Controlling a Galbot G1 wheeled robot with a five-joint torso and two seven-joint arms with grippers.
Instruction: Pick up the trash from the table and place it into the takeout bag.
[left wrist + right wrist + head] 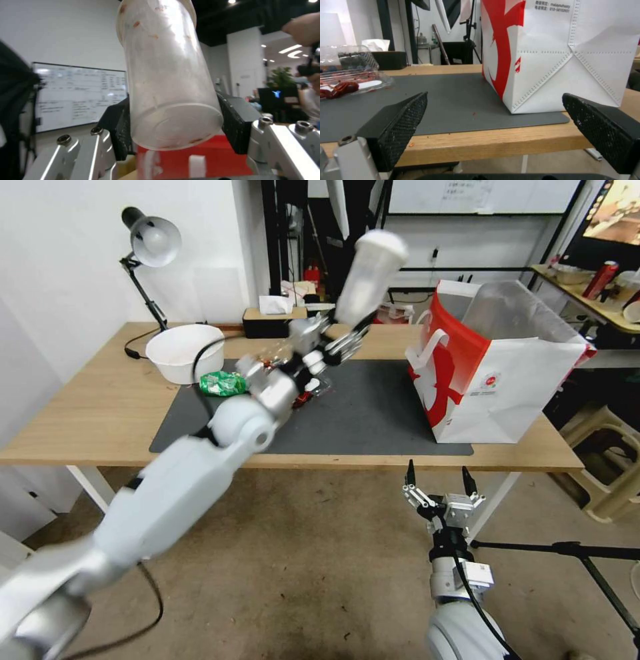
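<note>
A translucent plastic cup [371,277] with reddish smears is held tilted in the air above the table's [87,413] dark mat [373,413], with my left gripper [343,338] shut on its lower part. In the left wrist view the cup [170,82] sits between the black pads [117,130], and the red of the takeout bag [213,160] lies beyond it. The takeout bag [493,373] stands open on the mat's right end. A green snack wrapper [223,383] lies at the mat's left. My right gripper [437,483] is open just in front of the table's front edge, facing the bag [560,50].
A white bowl [183,352] and a desk lamp [153,240] stand at the back left, a tissue box [270,320] at the back. A clear plastic box [350,72] with red scraps lies on the mat. A stool [607,460] and a tripod leg [567,550] are at the right.
</note>
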